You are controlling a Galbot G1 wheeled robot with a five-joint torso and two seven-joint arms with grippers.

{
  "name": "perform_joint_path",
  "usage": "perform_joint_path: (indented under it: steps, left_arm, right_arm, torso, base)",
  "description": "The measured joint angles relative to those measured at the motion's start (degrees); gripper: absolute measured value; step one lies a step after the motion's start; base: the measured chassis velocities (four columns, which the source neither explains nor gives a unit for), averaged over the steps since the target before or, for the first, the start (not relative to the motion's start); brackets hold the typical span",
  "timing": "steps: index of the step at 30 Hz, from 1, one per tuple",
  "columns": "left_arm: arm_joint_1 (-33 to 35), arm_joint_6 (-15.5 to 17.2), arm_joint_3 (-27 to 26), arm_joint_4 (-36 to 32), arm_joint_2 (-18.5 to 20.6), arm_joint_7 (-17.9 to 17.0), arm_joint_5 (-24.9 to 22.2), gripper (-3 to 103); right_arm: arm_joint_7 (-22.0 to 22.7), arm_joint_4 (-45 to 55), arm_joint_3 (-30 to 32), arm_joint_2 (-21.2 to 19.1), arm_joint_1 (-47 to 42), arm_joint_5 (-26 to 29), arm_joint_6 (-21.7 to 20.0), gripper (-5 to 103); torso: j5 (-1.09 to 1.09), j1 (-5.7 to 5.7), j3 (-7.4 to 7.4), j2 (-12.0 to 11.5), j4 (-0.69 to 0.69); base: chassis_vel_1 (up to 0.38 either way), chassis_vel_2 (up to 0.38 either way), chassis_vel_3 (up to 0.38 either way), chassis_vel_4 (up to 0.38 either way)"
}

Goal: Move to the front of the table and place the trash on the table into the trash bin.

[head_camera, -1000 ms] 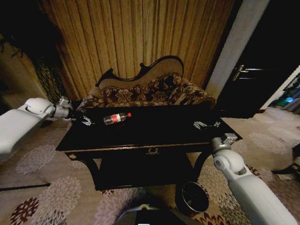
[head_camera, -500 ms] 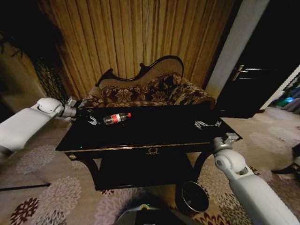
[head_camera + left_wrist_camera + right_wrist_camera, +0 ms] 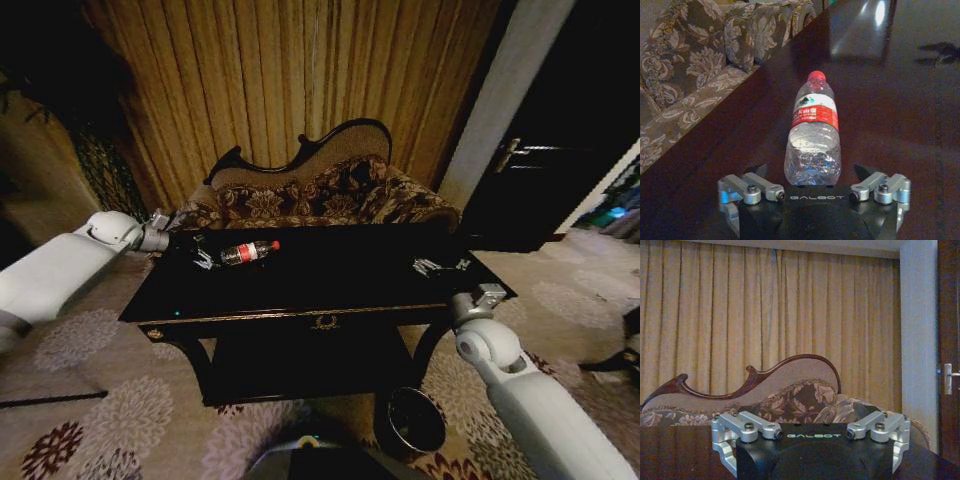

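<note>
Between the earlier frames and this one my left arm had swung inward along the far left edge of the large glossy black wooden console table with gold trim (image 3: 300, 300), bringing my left gripper (image 3: 203, 259) from well to the side of the clear plastic bottle with the red label and red cap (image 3: 248, 252) to just beside its base. Nothing else on the table had shifted.

From my left wrist I saw that bottle (image 3: 813, 137) lying on its side, cap pointing away from me, its base lined up between my spread fingers (image 3: 813, 192). My pincer was open and gripped nothing; I judged it was held that way so the bottle's body could slide in between the fingers. I kept it low over the tabletop because the bottle lay flat.

My right gripper (image 3: 810, 432) waited at the table's near right corner, also open and empty, looking across the tabletop at the curvy-backed floral sofa (image 3: 790, 405) and the gold curtains (image 3: 770, 315).

The small round dark trash bin (image 3: 415, 420) stood on the patterned carpet below the table's front right, so the bottle would have to travel across to it.
</note>
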Motion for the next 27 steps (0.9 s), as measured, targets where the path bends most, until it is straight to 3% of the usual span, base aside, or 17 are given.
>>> perform_joint_path:
  steps: [1, 4, 6, 14, 21, 27]
  left_arm:
    - [0.0, 0.0, 0.0, 0.0, 0.0, 0.0, 0.0, 96]
    - [0.2, 0.0, -0.1, 0.3, 0.1, 0.1, -0.5, 80]
    - [0.2, 0.0, -0.2, 0.3, 0.1, 0.2, -0.6, 80]
    - [1.2, 0.0, -1.4, 0.5, 0.2, 0.5, -0.7, 45]
    - [1.7, -0.1, -1.9, 0.4, 0.2, 0.5, -0.7, 35]
    - [2.2, -0.1, -2.7, 0.1, 0.2, -0.1, -0.9, 35]
  right_arm:
    - [0.0, 0.0, 0.0, 0.0, 0.0, 0.0, 0.0, 100]
    - [0.0, -0.1, 0.1, 0.1, 0.0, -0.1, 0.1, 100]
    - [0.0, -0.2, 0.0, 0.1, 0.0, -0.1, 0.1, 100]
    - [0.0, -0.1, 0.1, 0.0, 0.0, -0.1, 0.1, 100]
    - [0.1, -0.1, 0.2, 0.0, -0.2, -0.1, 0.1, 100]
    - [0.1, 0.2, 0.2, 0.0, -0.2, -0.2, 0.1, 100]
  torso:
    - [0.00, 0.00, 0.00, 0.0, 0.00]
    - [0.00, 0.00, 0.00, 0.0, 0.00]
    - [0.00, 0.00, 0.00, 0.0, 0.00]
    - [0.00, 0.00, 0.00, 0.0, 0.00]
    - [0.01, 0.00, -0.01, 0.0, 0.00]
    - [0.00, 0.00, 0.00, 0.0, 0.00]
  base:
    - [0.000, 0.000, 0.000, 0.000]
    - [0.000, 0.000, 0.000, 0.000]
    - [0.000, 0.000, 0.000, 0.000]
    - [0.000, 0.000, 0.000, 0.000]
    - [0.000, 0.000, 0.000, 0.000]
    - [0.000, 0.000, 0.000, 0.000]
